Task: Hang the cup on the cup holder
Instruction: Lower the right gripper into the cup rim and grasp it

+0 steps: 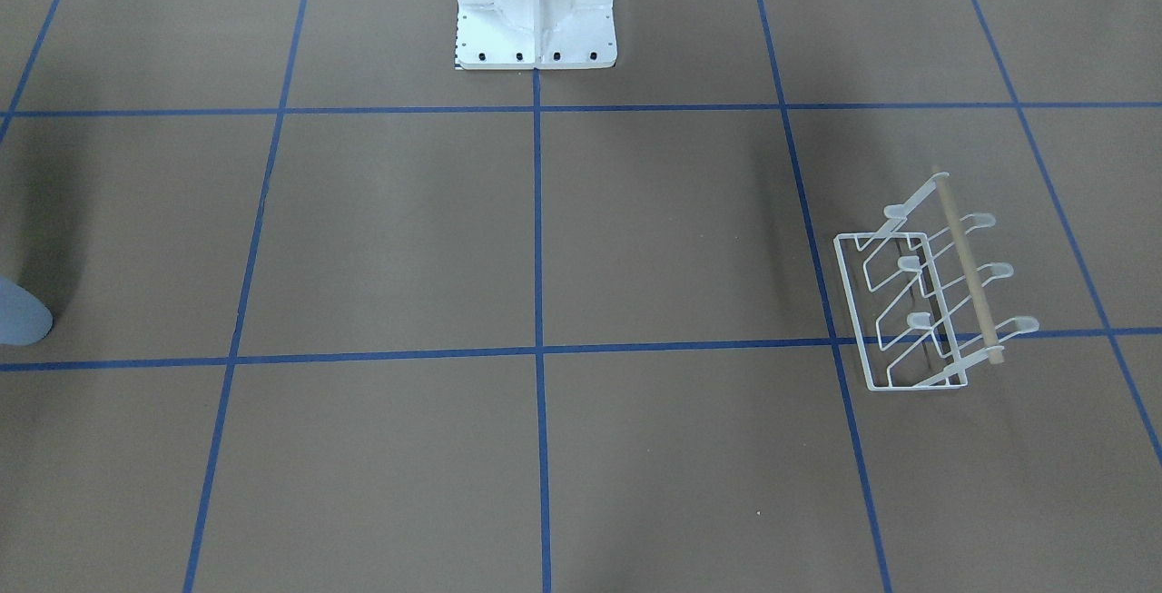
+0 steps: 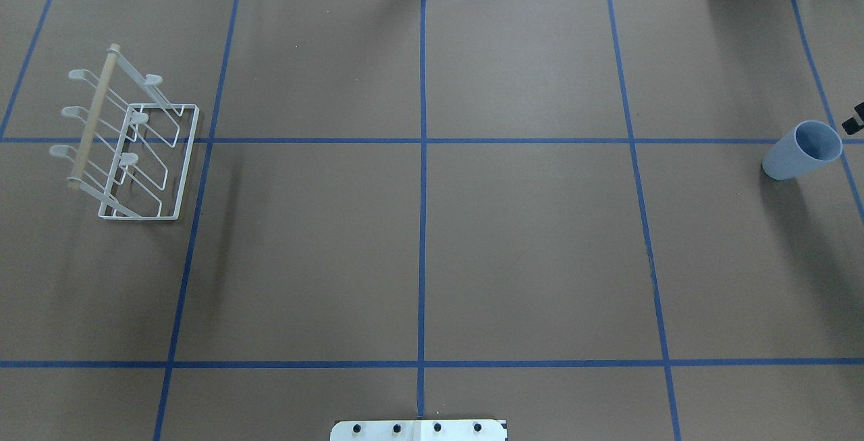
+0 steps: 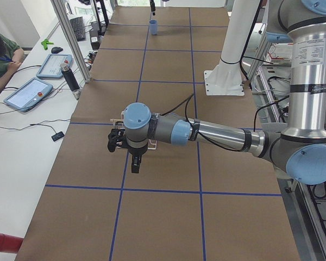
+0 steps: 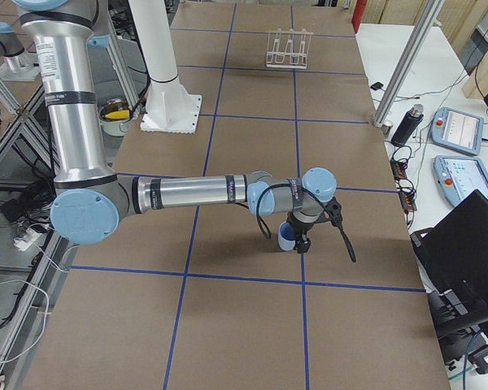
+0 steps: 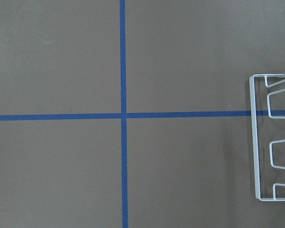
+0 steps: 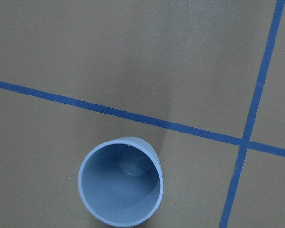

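Observation:
The pale blue cup stands upright, mouth up, at the table's right end; it also shows in the right wrist view and at the front-facing view's left edge. The white wire cup holder with its wooden rod stands at the left end, its prongs bare. My right gripper hangs right next to the cup; I cannot tell if it is open. My left gripper hovers by the cup holder, whose base frame shows in the left wrist view; I cannot tell its state.
Brown paper with blue tape lines covers the table. The robot's white base stands at the middle of the robot-side edge. Tablets, a laptop and cables lie on side benches. A person sits beyond the operators' edge.

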